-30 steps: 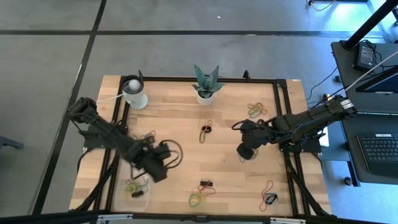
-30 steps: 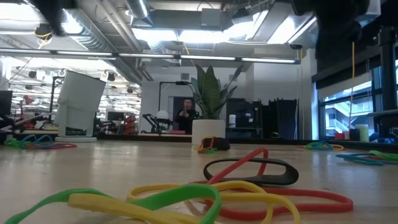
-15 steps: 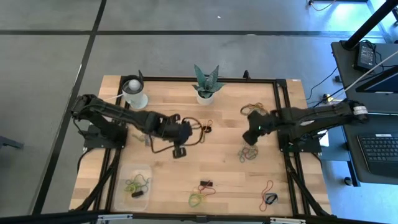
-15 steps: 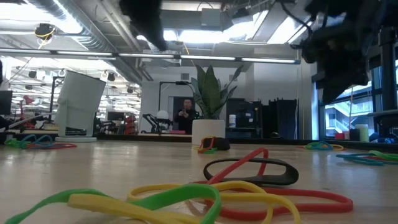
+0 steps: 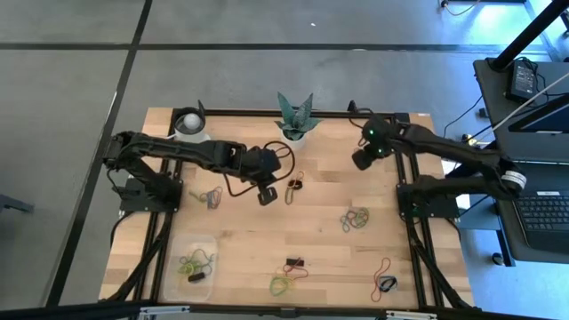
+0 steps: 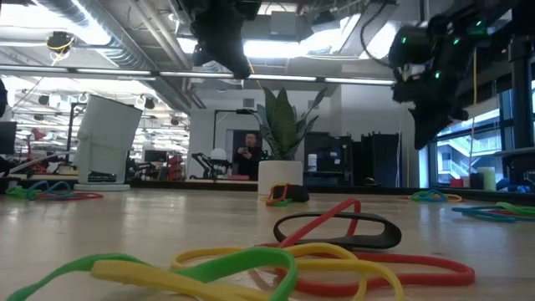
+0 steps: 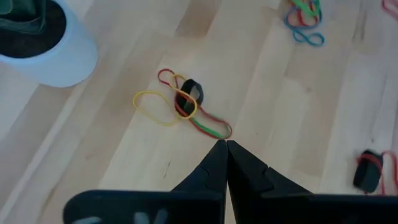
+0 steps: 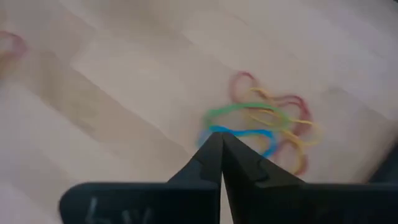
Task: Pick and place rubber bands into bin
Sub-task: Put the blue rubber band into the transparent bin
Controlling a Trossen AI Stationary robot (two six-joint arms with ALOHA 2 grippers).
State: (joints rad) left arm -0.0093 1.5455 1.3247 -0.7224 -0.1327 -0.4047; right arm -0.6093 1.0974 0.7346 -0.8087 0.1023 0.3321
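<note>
My left gripper (image 5: 264,195) (image 7: 224,144) is shut and hangs in the air just left of a small tangle of rubber bands (image 5: 293,188) (image 7: 183,106), yellow, red, green and black, lying flat near the plant. My right gripper (image 5: 362,161) (image 8: 217,135) is shut to the right of the plant, facing a green, blue, red and yellow tangle (image 8: 261,121) at the table's right middle. In the low view both grippers (image 6: 224,38) (image 6: 430,88) are well above the wood. The clear bin (image 5: 193,264) stands at the near left with some bands inside. More bands lie at the right (image 5: 356,219) and the near middle (image 5: 284,283).
A white lamp (image 5: 191,133) and a white plant pot (image 5: 293,133) stand along the far edge. Bands lie at the left (image 5: 211,197) and near right (image 5: 384,269), with a small black block (image 5: 387,284). Black frame rails (image 5: 404,178) run along the table's sides.
My left gripper has swung from just right of the bin toward the far edge and the right, ending beside the tangle near the plant. My right gripper has moved from the table's right middle toward the far edge; a tangle of bands now shows where it had stood.
</note>
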